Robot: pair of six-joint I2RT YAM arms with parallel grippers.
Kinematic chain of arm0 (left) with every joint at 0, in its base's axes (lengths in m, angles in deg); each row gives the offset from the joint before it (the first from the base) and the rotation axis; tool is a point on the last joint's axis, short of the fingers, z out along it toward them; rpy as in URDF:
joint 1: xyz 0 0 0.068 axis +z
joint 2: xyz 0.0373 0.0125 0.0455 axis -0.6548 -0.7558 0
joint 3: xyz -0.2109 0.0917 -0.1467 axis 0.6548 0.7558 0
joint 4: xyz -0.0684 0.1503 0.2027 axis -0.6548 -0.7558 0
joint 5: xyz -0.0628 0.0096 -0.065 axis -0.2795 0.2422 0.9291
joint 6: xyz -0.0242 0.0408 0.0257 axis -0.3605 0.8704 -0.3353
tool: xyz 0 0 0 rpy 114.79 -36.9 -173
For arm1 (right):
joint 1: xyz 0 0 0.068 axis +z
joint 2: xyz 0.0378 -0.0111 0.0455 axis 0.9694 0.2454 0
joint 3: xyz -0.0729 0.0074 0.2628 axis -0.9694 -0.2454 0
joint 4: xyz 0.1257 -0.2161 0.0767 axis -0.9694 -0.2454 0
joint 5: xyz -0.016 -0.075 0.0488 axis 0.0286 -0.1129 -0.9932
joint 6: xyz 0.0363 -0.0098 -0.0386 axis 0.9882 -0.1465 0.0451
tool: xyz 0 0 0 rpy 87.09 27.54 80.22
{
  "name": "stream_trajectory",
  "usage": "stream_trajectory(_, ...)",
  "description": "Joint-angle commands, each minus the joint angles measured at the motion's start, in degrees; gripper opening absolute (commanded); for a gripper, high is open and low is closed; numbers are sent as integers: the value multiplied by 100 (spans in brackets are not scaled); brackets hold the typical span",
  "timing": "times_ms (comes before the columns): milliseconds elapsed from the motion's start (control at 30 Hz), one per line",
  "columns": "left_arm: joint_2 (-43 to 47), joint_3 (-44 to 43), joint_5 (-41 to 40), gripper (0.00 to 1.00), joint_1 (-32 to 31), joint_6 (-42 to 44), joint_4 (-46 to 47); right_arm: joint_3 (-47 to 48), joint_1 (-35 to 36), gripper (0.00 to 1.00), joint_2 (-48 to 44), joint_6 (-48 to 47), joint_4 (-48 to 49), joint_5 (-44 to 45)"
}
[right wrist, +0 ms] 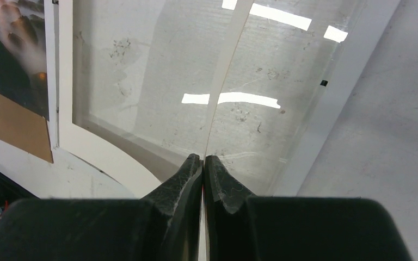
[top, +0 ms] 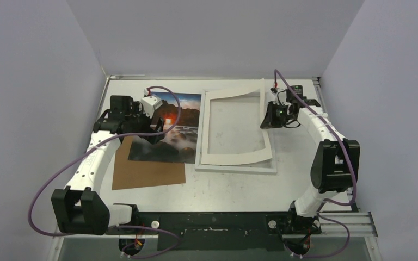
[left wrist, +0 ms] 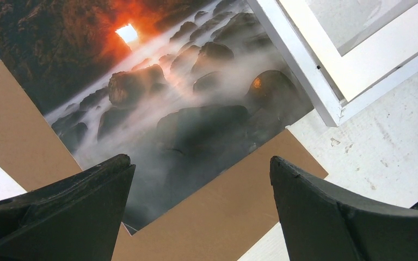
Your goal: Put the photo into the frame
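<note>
Photo (top: 184, 138): left of centre, beneath your left gripper (left wrist: 198, 162), fingers wide, nearer arm | right gripper (right wrist: 203, 159): pinching mat (top: 234, 157), its right edge raised above frame (top: 237, 169).

- Top view: even, bright overhead light; the table (top: 305, 179) nearly bleaches white, shadows faint.
- The curled mat (top: 234, 158) throws a soft shadow beneath it.
- Right wrist: white strip glare on the glass of the frame (right wrist: 334, 92), from 12 to 1 o'clock and mid-picture; right gripper (right wrist: 202, 163) at 6 o'clock nearly black.
- Left wrist: photo (left wrist: 185, 98) sharp, mild sheen.
</note>
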Motion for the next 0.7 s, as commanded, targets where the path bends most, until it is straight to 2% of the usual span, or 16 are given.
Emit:
stream_trajectory(0, -81, -417, 78, 96, -79, -33, -39, 216, 90, 6, -7, -196, -15, 56)
stream_trajectory(267, 39, -371, 40, 96, -138, -27, -56, -100, 245, 6, -120, -90, 210, 147)
stream_trajectory(667, 103, -346, 57, 96, -137, -12, -63, 123, 270, 7, -99, -198, -5, 680)
